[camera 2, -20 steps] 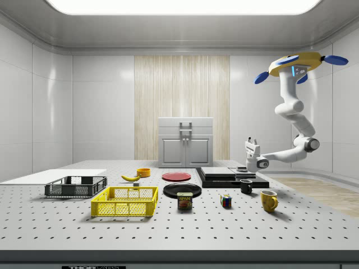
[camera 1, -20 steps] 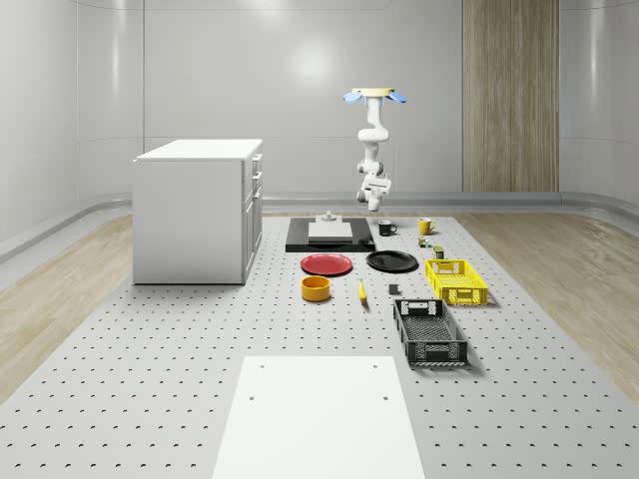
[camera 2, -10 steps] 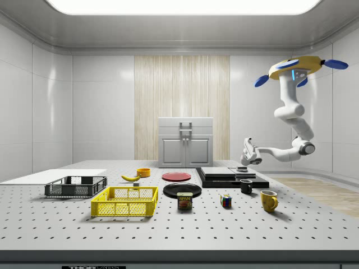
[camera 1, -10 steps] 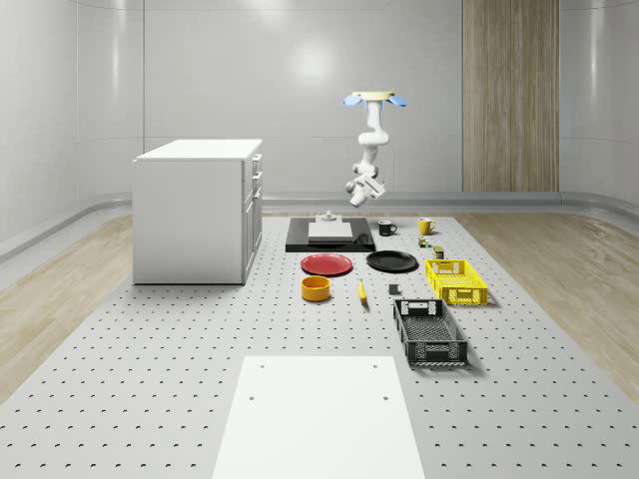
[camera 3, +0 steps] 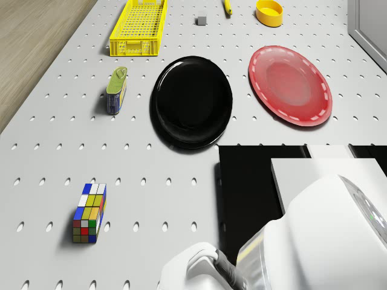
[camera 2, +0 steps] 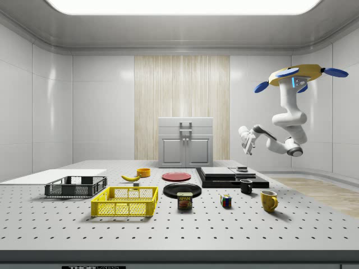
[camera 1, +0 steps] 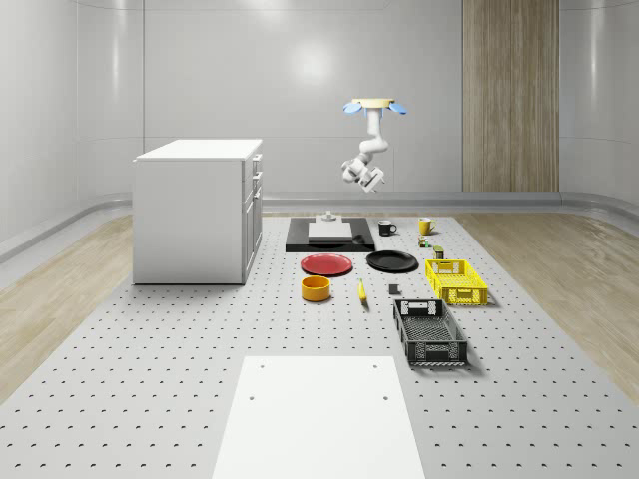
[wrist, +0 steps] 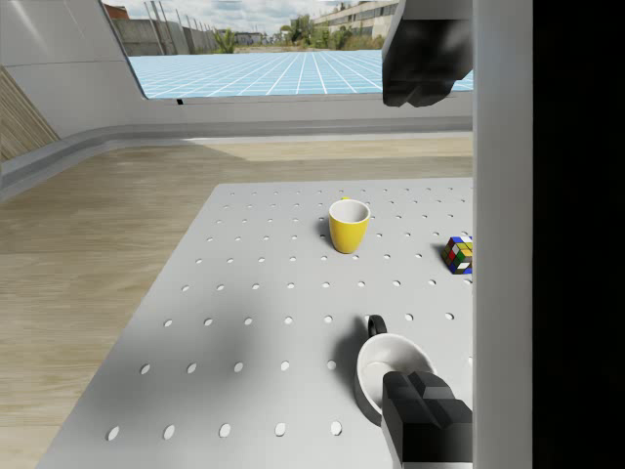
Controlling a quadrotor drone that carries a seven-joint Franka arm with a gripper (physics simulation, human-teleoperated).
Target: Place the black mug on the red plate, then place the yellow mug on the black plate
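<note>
drone (camera 2: 296, 75): hovers high beyond the far end of the table, above and behind the pincer, over the edge near the black slab (camera 1: 329, 238).
pincer (camera 2: 245, 140): hangs in the air on a folded arm, well above the table top; in the wrist view 2 fingers (wrist: 422, 415) stand wide apart with nothing between them, so it is open and empty.
change: 1 second ago the pincer hung in the air with its fingers pointing up; half a second ago it was a little higher; now the arm is tucked up and the pincer is clearly raised, with no mug carried.
black mug (camera 2: 245, 186): stands upright on the table below the pincer, just beside the slab, not touched; the wrist view looks down into its pale inside (wrist: 388, 376).
yellow mug (wrist: 349, 225): upright, farther out from the pincer than the black mug, apart from it, near the puzzle cube (wrist: 457, 253).
red plate (camera 3: 291, 85): bare, well ahead of the pincer past the slab.
black plate (camera 3: 191, 101): bare, just beside the red plate.
meaning: neither of the 2 placings is done; the lift away looks like a repositioning or a missed grasp, so the pincer likely needs to come down onto the black mug again.
</note>
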